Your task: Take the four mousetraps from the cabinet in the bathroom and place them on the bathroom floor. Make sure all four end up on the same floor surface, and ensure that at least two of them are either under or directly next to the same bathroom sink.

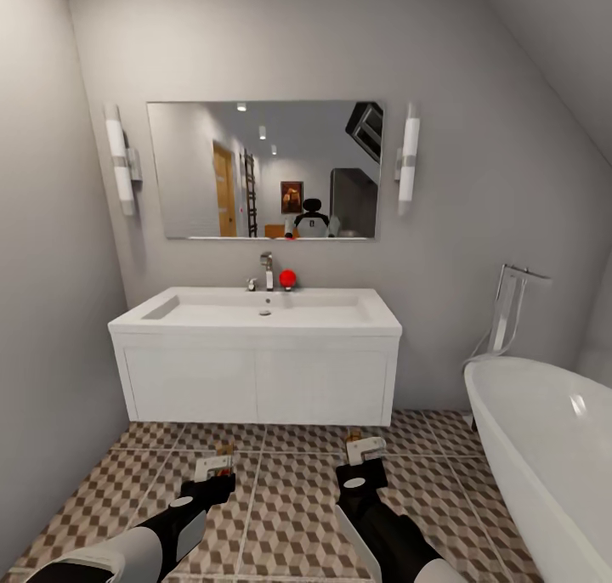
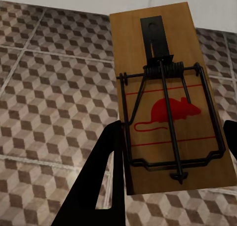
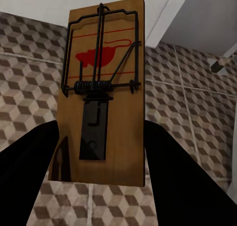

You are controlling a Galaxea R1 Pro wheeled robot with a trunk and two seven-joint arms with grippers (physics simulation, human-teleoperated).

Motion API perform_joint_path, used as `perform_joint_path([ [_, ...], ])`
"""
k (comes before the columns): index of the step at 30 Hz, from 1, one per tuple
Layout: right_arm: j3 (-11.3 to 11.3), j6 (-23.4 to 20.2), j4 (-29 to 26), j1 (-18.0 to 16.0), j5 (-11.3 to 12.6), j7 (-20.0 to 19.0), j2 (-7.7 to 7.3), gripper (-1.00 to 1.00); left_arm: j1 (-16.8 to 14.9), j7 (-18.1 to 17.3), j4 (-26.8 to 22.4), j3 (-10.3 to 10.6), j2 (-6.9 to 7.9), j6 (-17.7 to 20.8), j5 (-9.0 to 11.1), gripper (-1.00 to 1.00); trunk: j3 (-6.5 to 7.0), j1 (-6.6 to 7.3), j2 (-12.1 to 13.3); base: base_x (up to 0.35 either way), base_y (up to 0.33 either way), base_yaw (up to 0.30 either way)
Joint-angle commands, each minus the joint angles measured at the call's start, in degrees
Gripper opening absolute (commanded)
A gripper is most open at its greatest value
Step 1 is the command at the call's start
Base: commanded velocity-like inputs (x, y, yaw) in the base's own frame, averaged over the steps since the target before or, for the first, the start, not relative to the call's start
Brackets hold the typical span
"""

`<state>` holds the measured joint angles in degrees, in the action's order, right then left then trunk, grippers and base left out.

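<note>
Ahead of me the white sink (image 1: 263, 308) tops its wall-hung vanity (image 1: 255, 383), with a bathtub (image 1: 544, 447) to my right. My left claw (image 1: 214, 466) is clamped on one mousetrap (image 2: 168, 102); my right claw (image 1: 364, 449) is clamped on another mousetrap (image 3: 103, 92). Two traps counted, both held above the cube-patterned bathroom floor (image 1: 280, 498), near the vanity.

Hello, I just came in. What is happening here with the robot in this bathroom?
The robot stands facing the white sink on its wall-hung vanity, with the bathtub to its right. Each arm holds a mousetrap: the left gripper grips one between its fingers, and the right gripper grips another. Both traps are held above the cube-patterned bathroom floor, close in front of the vanity, not yet set down.
</note>
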<state>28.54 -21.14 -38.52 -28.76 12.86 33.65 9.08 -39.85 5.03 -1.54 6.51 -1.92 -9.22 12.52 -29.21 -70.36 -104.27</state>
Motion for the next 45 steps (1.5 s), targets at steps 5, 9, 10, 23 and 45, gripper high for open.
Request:
perform_joint_path([
  [5,0.3,-0.31,-0.07,-0.07,0.41,0.46,-0.03,-1.0,-0.05,0.33,0.05,0.5,-0.02,-0.19,0.4,-1.0,-0.97,-1.1,-2.06,0.0,0.0,0.0],
  [9,0.29,-0.31,-0.07,-0.07,0.41,0.46,-0.03,-1.0,-0.05,0.33,0.05,0.51,-0.02,-0.19,0.4,-1.0,-1.69,-1.98,-3.66,0.0,0.0,0.0],
  [10,0.29,-0.31,-0.07,-0.07,0.42,0.46,-0.03,-1.0,-0.05,0.33,0.05,0.52,-0.02,-0.19,0.4,-1.0,-1.87,-2.2,-4.06,0.0,0.0,0.0],
  [23,0.29,-0.31,-0.07,-0.07,0.42,0.46,-0.03,-1.0,-0.05,0.33,0.05,0.49,-0.02,-0.19,0.4,-1.0,-4.2,-5.05,-9.27,0.0,0.0,0.0],
  [45,0.29,-0.3,-0.07,-0.07,0.42,0.46,-0.03,-1.0,-0.05,0.47,0.05,0.52,-0.02,-0.19,0.4,-1.0,-8.15,-9.89,-18.1,0.0,0.0,0.0],
])
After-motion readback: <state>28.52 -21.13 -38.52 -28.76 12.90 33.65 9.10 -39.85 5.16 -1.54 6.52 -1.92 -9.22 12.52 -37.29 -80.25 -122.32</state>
